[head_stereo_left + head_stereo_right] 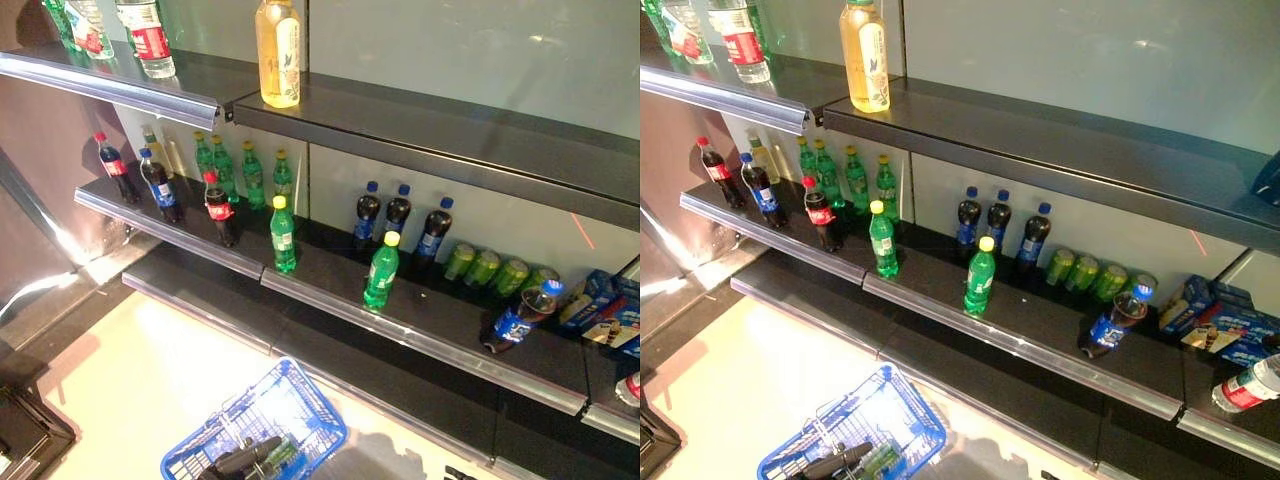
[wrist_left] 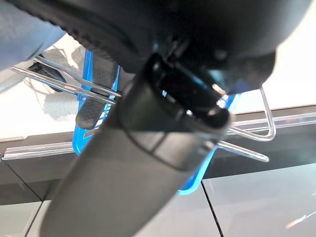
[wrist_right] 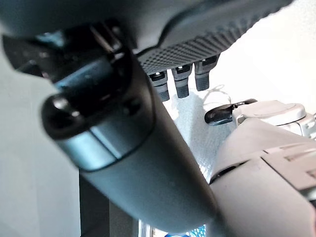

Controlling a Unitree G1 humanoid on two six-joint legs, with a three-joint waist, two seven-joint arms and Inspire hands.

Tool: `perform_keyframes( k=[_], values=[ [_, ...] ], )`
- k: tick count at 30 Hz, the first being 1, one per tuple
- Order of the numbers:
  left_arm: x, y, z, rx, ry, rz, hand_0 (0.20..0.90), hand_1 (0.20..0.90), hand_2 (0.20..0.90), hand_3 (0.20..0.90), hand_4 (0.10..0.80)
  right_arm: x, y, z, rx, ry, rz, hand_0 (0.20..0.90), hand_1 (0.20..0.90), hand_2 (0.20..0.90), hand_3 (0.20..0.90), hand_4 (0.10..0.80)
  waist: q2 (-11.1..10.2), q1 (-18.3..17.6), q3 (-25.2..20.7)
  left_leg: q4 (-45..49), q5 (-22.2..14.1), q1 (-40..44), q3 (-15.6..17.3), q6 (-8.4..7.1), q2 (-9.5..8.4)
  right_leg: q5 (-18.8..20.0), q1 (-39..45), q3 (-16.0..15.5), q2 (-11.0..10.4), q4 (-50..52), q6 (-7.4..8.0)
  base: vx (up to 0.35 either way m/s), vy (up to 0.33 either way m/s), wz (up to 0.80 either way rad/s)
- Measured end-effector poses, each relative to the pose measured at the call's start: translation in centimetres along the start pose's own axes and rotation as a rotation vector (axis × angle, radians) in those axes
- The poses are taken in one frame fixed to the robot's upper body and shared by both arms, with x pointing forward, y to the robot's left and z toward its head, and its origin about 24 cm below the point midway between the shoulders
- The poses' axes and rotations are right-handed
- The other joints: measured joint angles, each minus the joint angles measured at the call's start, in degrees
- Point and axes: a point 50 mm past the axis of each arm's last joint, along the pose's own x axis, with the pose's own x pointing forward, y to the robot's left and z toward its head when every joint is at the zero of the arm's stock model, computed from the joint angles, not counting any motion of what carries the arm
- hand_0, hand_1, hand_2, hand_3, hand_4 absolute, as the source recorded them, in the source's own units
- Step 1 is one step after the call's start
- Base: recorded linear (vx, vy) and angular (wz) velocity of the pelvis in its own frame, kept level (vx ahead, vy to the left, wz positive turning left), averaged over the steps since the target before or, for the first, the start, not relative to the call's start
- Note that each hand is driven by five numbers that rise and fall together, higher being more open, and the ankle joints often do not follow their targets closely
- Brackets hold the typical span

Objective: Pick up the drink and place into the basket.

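Hanging low at the bottom edge of the eye views, the left hand (image 2: 148, 98) carries the blue wire basket (image 1: 300, 400) by its handles: in its own wrist view the dark fingers are curled round the metal handle wires (image 2: 74, 81), with blue basket wall showing behind them. The right hand (image 3: 123, 148) shows only in its wrist view, its dark thumb filling the frame and a row of fingertips (image 3: 180, 81) past it; they look relaxed and hold nothing, though the view is too close to be sure.

The basket sits over the pale floor (image 1: 150, 370) in front of the lowest shelf, and something green lies inside it beside the black grips (image 1: 245, 458), probably a bottle already in there.

On the middle shelf (image 1: 420, 335) two green bottles with yellow caps stand upright near the front edge, one (image 1: 283, 236) left of the other (image 1: 381, 270). Behind them are three dark cola bottles with blue caps (image 1: 398, 215), a row of green cans (image 1: 485, 267) standing upright, and a blue-capped dark bottle (image 1: 520, 318) standing upright. Further left stand more cola bottles (image 1: 220, 210) and green bottles (image 1: 253, 175). On the top shelf a yellow drink bottle (image 1: 278, 55) stands upright.
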Motion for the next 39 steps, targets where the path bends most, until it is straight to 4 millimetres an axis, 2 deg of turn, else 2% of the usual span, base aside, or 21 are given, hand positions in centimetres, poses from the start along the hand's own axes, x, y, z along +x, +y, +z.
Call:
perform_keyframes(
  k=[2, 5, 8, 9, 10, 11, 12, 14, 15, 17, 20, 21, 22, 23, 24, 25, 27, 28, 30, 33, 39],
  values=[
    [0.1, -0.2, 0.1, 0.009, 0.003, -0.004, 0.300, 0.300, 0.300, 0.200, 0.100, 0.0, 0.1, 0.0, 0.000, 0.002, 0.006, 0.900, 0.900, 0.900, 0.900, 0.800, 0.1, 0.0, 0.1, 0.0, 0.0, -0.1, -2.3, -0.05, 0.12, -0.8, 0.0, -0.5, 0.2, 0.4, 0.25, -0.121, -0.231, 0.13],
    [0.6, -1.1, 0.7, 0.038, 0.004, -0.027, 0.300, 0.300, 0.300, 0.200, 0.100, 0.0, 0.0, -0.2, -0.012, 0.009, 0.008, 0.900, 0.900, 0.900, 0.900, 0.800, 1.0, -0.3, 0.7, 1.4, 0.8, -3.1, -7.1, -0.55, 0.78, -2.5, 0.1, -0.4, 2.0, 1.0, -0.84, -0.176, -0.195, 0.70],
    [1.5, -3.1, 1.2, 0.049, -0.031, -0.097, 0.300, 0.300, 0.300, 0.200, 0.100, 0.1, -1.3, 1.7, -0.038, -0.033, -0.020, 0.900, 0.900, 0.900, 0.900, 0.800, 3.7, 0.2, 4.4, 2.6, 3.2, -6.2, -9.7, -0.42, 1.04, -3.5, 1.0, 0.1, 4.0, 0.5, -2.17, -0.211, -0.112, 1.06],
    [1.9, -4.0, 1.5, 0.054, -0.047, -0.127, 0.300, 0.300, 0.300, 0.200, 0.100, 0.1, -1.9, 2.5, -0.046, -0.052, -0.034, 0.900, 0.900, 0.900, 0.900, 0.800, 5.3, 0.4, 6.0, 2.7, 4.9, -7.6, -8.6, 0.14, 0.97, -3.7, 1.6, -0.3, 4.8, 0.6, -2.88, -0.220, -0.043, 1.44],
    [2.4, -5.2, 1.9, 0.058, -0.053, -0.156, 0.300, 0.300, 0.300, 0.200, 0.100, 0.0, -2.5, 2.8, -0.051, -0.061, -0.050, 0.900, 0.900, 0.900, 0.900, 0.800, 6.8, -0.3, 7.1, 1.3, 8.2, -9.3, -5.0, 1.59, 0.62, -3.8, 2.0, -3.2, 5.0, 0.5, -3.25, -0.247, -0.005, 1.69],
    [2.9, -6.4, 2.4, 0.056, -0.062, -0.192, 0.300, 0.300, 0.300, 0.200, 0.100, -0.1, -3.3, 2.9, -0.042, -0.061, -0.072, 0.900, 0.900, 0.900, 0.900, 0.800, 7.8, -0.1, 8.7, -0.5, 8.2, -10.1, 0.5, 3.97, 1.52, -3.6, 1.8, -6.1, 4.8, 0.2, -4.17, -0.195, 0.029, 1.48],
    [2.8, -6.4, 2.7, 0.038, -0.079, -0.193, 0.300, 0.300, 0.300, 0.200, 0.100, -0.1, -3.4, 3.2, -0.043, -0.064, -0.080, 0.900, 0.900, 0.900, 0.900, 0.800, 7.2, 0.9, 9.1, -0.4, 3.7, -10.0, 5.9, 3.98, 1.90, -3.1, 2.3, -7.5, 3.9, 0.1, -4.86, -0.137, 0.061, 1.10],
    [2.4, -5.4, 3.3, 0.027, -0.094, -0.164, 0.300, 0.300, 0.300, 0.200, 0.100, 0.0, -3.1, 3.1, -0.047, -0.064, -0.070, 0.900, 0.900, 0.900, 0.900, 0.800, 3.7, 1.3, 9.5, 2.3, 1.7, -8.4, 11.6, 4.00, 1.39, -2.6, 3.8, -13.3, -0.1, -1.3, -4.62, -0.134, 0.086, 0.68],
    [2.1, -4.7, 3.7, 0.034, -0.094, -0.147, 0.300, 0.300, 0.300, 0.200, 0.100, 0.0, -2.9, 3.1, -0.047, -0.068, -0.064, 0.900, 0.900, 0.900, 0.900, 0.800, 2.3, 1.2, 9.2, 3.6, 2.3, -7.1, 12.0, 2.73, 1.89, -2.6, 4.4, -15.6, -1.4, -1.2, -4.39, -0.167, 0.090, 0.65],
    [1.9, -4.4, 3.8, 0.036, -0.077, -0.135, 0.300, 0.300, 0.300, 0.200, 0.100, -0.1, -2.9, 2.8, -0.044, -0.068, -0.067, 0.900, 0.900, 0.900, 0.900, 0.800, 1.0, -0.2, 9.0, 6.9, 2.0, -5.0, 13.0, 2.05, 3.03, -2.7, 6.8, -20.7, -2.9, -0.9, -2.99, -0.133, 0.119, 0.98],
    [2.1, -4.5, 2.3, 0.038, -0.033, -0.139, 0.300, 0.300, 0.300, 0.200, 0.100, -0.7, -4.0, 0.9, -0.034, -0.026, -0.094, 0.900, 0.900, 0.900, 0.900, 0.800, 2.4, -0.6, 7.0, 8.5, 0.3, -2.4, 13.7, 1.63, 3.30, -3.0, 7.8, -25.5, -3.0, 0.4, 0.12, -0.099, 0.186, 1.26],
    [2.2, -4.7, 2.2, 0.048, -0.023, -0.139, 0.300, 0.300, 0.300, 0.200, 0.100, -0.8, -3.9, 0.1, -0.018, -0.005, -0.095, 0.900, 0.900, 0.900, 0.900, 0.800, 2.1, -0.9, 6.9, 7.0, -0.3, -2.8, 15.6, 2.15, 1.50, -3.9, 7.8, -25.5, -4.6, 2.9, 0.40, -0.091, 0.261, 1.69],
    [2.3, -4.9, 2.3, 0.058, -0.022, -0.145, 0.300, 0.300, 0.300, 0.200, 0.100, -0.8, -3.7, -0.2, -0.013, 0.011, -0.091, 0.900, 0.900, 0.900, 0.900, 0.800, 2.4, -0.9, 7.0, 4.8, 0.3, -3.0, 15.8, 3.05, 0.57, -5.8, 6.4, -25.5, -5.7, 7.0, -0.41, -0.075, 0.260, 1.71],
    [2.3, -5.0, 2.4, 0.060, -0.024, -0.148, 0.300, 0.300, 0.300, 0.200, 0.100, -0.6, -3.2, -0.1, -0.009, 0.011, -0.079, 0.900, 0.900, 0.900, 0.900, 0.800, 2.8, -0.5, 6.8, 2.3, 1.7, -2.9, 14.5, 3.82, 0.23, -9.1, 4.7, -24.1, -4.4, 8.1, 0.02, -0.065, 0.248, 1.09],
    [2.1, -4.7, 2.6, 0.061, -0.028, -0.140, 0.300, 0.300, 0.300, 0.200, 0.100, -0.6, -3.0, 0.0, -0.010, 0.009, -0.074, 0.900, 0.900, 0.900, 0.900, 0.800, 2.8, -0.2, 6.8, 1.4, 2.2, -2.9, 13.9, 3.90, 0.08, -9.5, 4.0, -23.5, -3.2, 7.5, -0.14, -0.065, 0.343, 1.08],
    [1.6, -3.5, 2.7, 0.061, -0.027, -0.106, 0.300, 0.300, 0.300, 0.200, 0.100, -0.2, -2.4, 1.0, -0.006, -0.021, -0.061, 0.900, 0.900, 0.900, 0.900, 0.800, 2.4, -0.3, 6.4, -0.1, 2.7, -3.2, 12.7, 4.82, -1.09, -7.6, 3.4, -21.7, -0.8, 4.6, -2.08, -0.048, 0.366, 1.08],
    [1.4, -3.0, 1.6, 0.040, 0.003, -0.097, 0.300, 0.300, 0.300, 0.200, 0.100, -0.2, -2.6, 1.6, -0.003, -0.046, -0.068, 0.900, 0.900, 0.900, 0.900, 0.800, 2.0, 0.3, 4.3, -0.3, 1.6, -2.8, 20.0, 5.83, -1.35, -6.1, 5.0, -24.2, -2.0, 2.8, -0.50, -0.014, 0.319, 0.90],
    [1.4, -3.0, 1.2, 0.034, 0.009, -0.099, 0.300, 0.300, 0.300, 0.200, 0.100, -0.2, -2.8, 1.9, -0.003, -0.053, -0.072, 0.900, 0.900, 0.900, 0.900, 0.800, 2.3, 0.4, 3.9, 0.0, 1.9, -2.8, 21.0, 5.64, -1.47, -6.0, 5.1, -25.1, -2.4, 2.9, -0.34, 0.014, 0.211, 0.51],
    [1.3, -2.8, 0.2, 0.005, 0.008, -0.096, 0.300, 0.300, 0.300, 0.200, 0.100, 0.0, -2.5, 2.9, 0.000, -0.086, -0.065, 0.900, 0.900, 0.900, 0.900, 0.800, 3.3, 1.0, 3.3, 0.0, 1.8, -2.7, 19.9, 5.53, -3.09, -5.9, 5.9, -26.4, -3.4, 3.8, -0.09, 0.023, 0.239, 0.47],
    [1.1, -2.3, 0.1, -0.019, -0.005, -0.084, 0.300, 0.300, 0.300, 0.200, 0.100, 0.3, -1.0, 3.4, 0.003, -0.104, -0.021, 0.900, 0.900, 0.900, 0.900, 0.800, 2.6, 2.1, 2.8, 0.1, 1.0, -2.7, 18.3, 6.72, -4.51, -5.9, 5.6, -26.7, -5.3, 6.6, -0.11, 0.022, 0.217, 0.31],
    [0.4, -1.0, 0.5, -0.044, -0.041, -0.043, 0.300, 0.300, 0.300, 0.200, 0.100, 0.4, 0.2, 2.6, -0.006, -0.080, 0.014, 0.900, 0.900, 0.900, 0.900, 0.800, -0.5, 4.0, 1.4, 0.0, 0.5, -3.0, 17.2, 7.55, -4.67, -5.5, 4.3, -26.8, -6.4, 10.1, 0.60, 0.010, 0.186, 0.07]
  ],
)
